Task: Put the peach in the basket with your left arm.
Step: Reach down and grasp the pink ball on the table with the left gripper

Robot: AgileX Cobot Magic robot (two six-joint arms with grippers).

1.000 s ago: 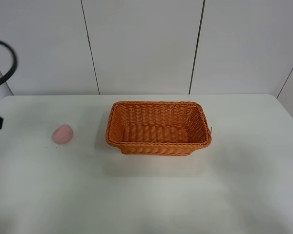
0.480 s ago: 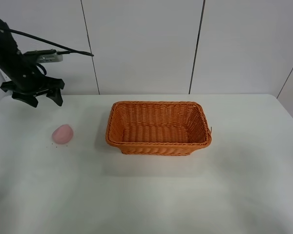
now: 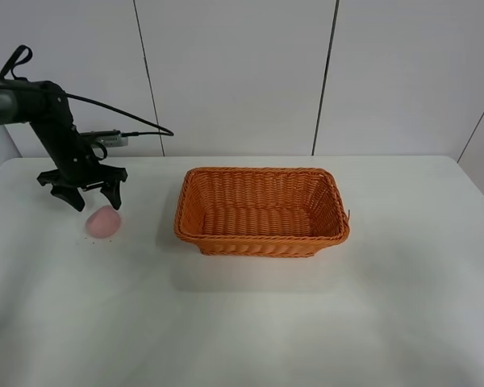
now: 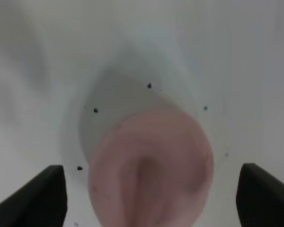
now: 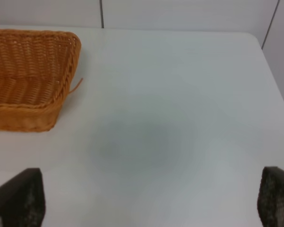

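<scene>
The left pincer [image 3: 93,198] was spread wide, its two dark fingertips [image 4: 42,198] standing clear on either side of the peach [image 4: 151,165] and gripping nothing. It hung just over the fruit, on the side toward the far edge of the bench [image 3: 226,322]. From the wrist view the fingertips were apart from the pink skin, which showed close and blurred between them. The peach lay on the bare white surface near the left edge, closer to the far-left corner than to the near one. A few tiny dark specks [image 4: 149,85] dotted the bench around it.

The left arm [image 3: 52,121] rose from the pincer toward the far-left corner, black and jointed, with thin black cables [image 3: 129,109] trailing off it in front of the pale panelled wall [image 3: 234,72].

The basket [image 3: 262,214] sat well apart from the peach, about midway between the left and right edges and nearer the far edge than the near one. It was orange wicker with flared sides, and nothing was inside it.

The right pincer [image 5: 149,198] was also spread wide and held nothing. Its wrist view showed it over open bench toward the right edge, with one end of the basket off to one side. It did not appear in the high view.
</scene>
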